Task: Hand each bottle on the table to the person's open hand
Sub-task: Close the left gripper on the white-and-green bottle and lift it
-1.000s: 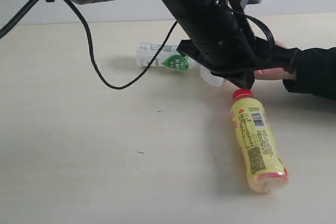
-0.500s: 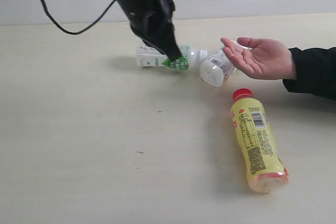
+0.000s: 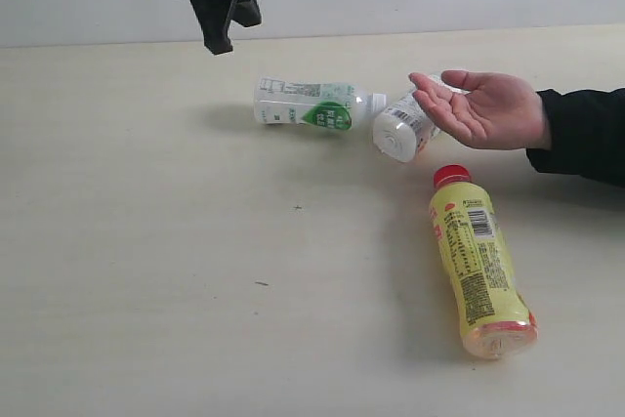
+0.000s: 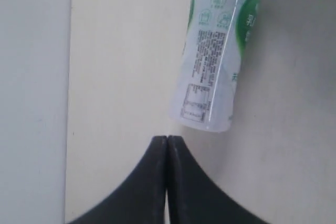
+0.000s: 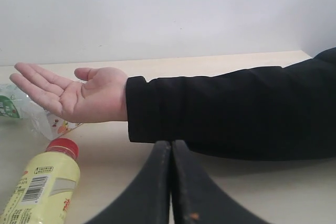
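Jaws of the left gripper [image 4: 167, 140] together, empty; white green-label bottle [image 4: 215, 61] just ahead, apart.

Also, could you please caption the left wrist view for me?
Shut left gripper looking down on the green-labelled bottle lying on the table.

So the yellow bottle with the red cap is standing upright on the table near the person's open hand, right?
Not quite. The yellow bottle is lying on its side, not standing upright, as the exterior view shows. The rest holds: it has a red cap and it lies on the table near the person's open hand.
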Robot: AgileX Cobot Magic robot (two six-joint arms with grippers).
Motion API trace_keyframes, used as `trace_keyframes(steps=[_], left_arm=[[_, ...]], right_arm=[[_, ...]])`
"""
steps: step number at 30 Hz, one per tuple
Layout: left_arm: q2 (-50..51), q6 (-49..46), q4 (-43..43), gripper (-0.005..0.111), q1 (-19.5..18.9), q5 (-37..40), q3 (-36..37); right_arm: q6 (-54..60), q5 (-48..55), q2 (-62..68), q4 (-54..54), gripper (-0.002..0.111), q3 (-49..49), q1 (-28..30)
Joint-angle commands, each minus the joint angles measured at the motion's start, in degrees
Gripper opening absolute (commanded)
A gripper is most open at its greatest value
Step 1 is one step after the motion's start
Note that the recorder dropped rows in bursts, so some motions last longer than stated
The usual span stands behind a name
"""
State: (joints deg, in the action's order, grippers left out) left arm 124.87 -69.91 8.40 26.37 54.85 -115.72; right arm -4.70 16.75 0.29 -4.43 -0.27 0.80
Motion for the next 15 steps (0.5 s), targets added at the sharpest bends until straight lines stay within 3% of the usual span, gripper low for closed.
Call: trace_keyframes(steps=[1,5,9,12,15], left_arm=[[7.9,-0.7,-0.8,0.0,1.6,7.7,-12.0],[14.0,-0.4,-0.5,0.0,1.7,11.5,-20.8],[16.0,-0.8,-0.6,0.002,1.7,10.9,-23.1],[16.4,-1.4,-0.7,0.02,1.7,11.5,-23.1],[16.7,-1.8,-0.7,0.056,1.7,12.1,-23.1]], right_arm=[[0.1,-0.5,-0.3,-0.1,0.0,0.3,0.1],[0.1,-0.5,-0.3,-0.1,0.0,0.3,0.1],[0.1,-0.5,-0.3,-0.1,0.0,0.3,0.1],[0.1,-0.5,-0.3,-0.1,0.0,0.3,0.1],[0.1,-0.6,-0.3,-0.1,0.0,0.3,0.0]])
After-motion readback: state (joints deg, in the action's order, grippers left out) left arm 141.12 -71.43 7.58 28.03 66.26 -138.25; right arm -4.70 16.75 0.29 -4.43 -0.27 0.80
